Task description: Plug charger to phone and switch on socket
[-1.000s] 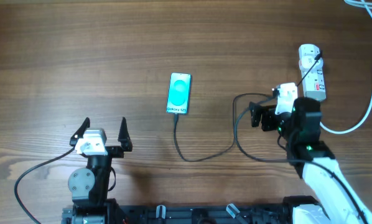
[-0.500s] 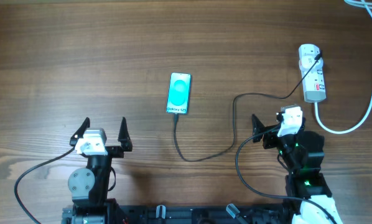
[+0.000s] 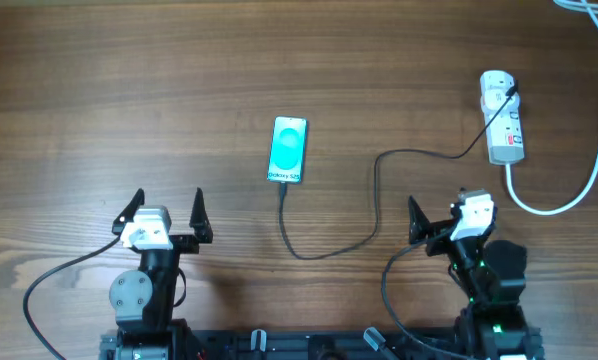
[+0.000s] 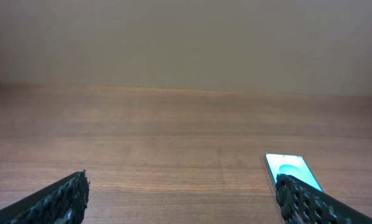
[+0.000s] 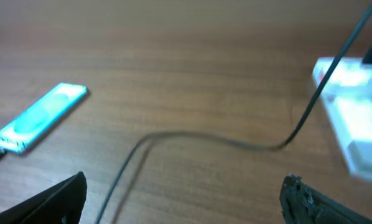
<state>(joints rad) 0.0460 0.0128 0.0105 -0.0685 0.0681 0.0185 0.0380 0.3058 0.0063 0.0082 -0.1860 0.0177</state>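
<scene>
The phone (image 3: 288, 150) lies flat mid-table with its teal screen lit; it also shows in the left wrist view (image 4: 290, 169) and the right wrist view (image 5: 40, 116). The charger, a thin black cable (image 3: 377, 190), runs from the phone's near end in a loop to the socket (image 3: 502, 118), the white power strip at the far right. In the right wrist view the cable (image 5: 223, 142) and socket (image 5: 354, 124) are blurred. My left gripper (image 3: 167, 205) is open, near-left of the phone. My right gripper (image 3: 441, 212) is open, well short of the socket, holding nothing.
A thick white cord (image 3: 564, 200) leaves the socket's near end and curves up along the right table edge. A black arm cable (image 3: 59, 275) trails at the near left. Both arm bases stand at the table's near edge.
My right arm has drawn back from beside the socket toward the near edge, its gripper staying open. The left arm, phone, cable and socket have not moved.
</scene>
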